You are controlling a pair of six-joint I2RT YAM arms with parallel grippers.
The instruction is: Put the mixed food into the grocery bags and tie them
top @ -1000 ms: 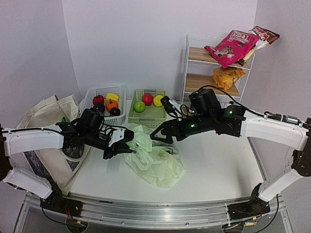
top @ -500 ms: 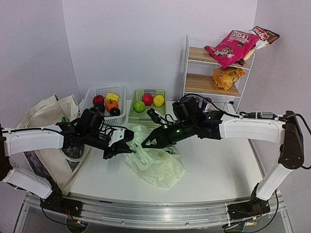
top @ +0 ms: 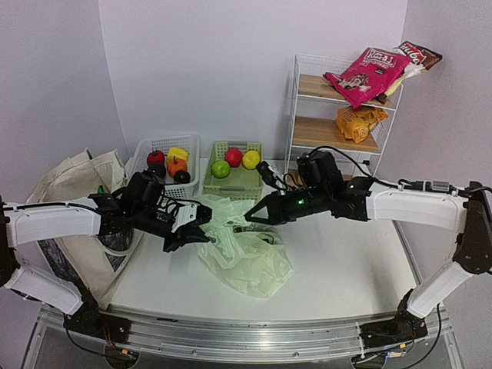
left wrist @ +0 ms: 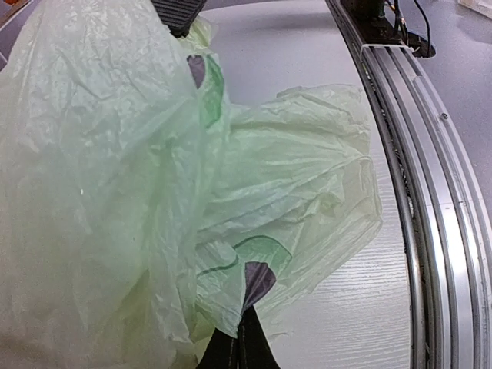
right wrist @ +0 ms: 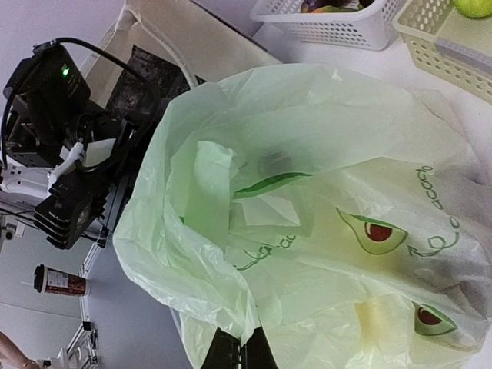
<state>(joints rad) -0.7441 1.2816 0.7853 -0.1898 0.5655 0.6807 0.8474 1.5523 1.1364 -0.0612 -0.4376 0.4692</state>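
The pale-green plastic grocery bag [top: 244, 254] printed with avocado halves lies crumpled mid-table. My left gripper [top: 206, 240] is shut on its left rim; in the left wrist view the film [left wrist: 115, 192] is pinched at the gripper [left wrist: 242, 338]. My right gripper [top: 247, 221] is shut on the bag's far edge, and its wrist view shows the bag [right wrist: 323, 231] fed into the gripper [right wrist: 244, 347]. The cream canvas tote [top: 65, 204] stands at the left. Snack packets, pink [top: 365, 71] and orange [top: 360, 121], lie on the wire shelf.
A white basket [top: 146, 147] and a green basket [top: 240, 184] holding fruit stand at the back. The wire shelf [top: 296, 100] rises at the back right. The metal rail [left wrist: 419, 177] runs along the table's near edge.
My right gripper swung in to the bag's far edge, shut on the film, then drew back slightly to the right with it. The left gripper kept its hold and place.
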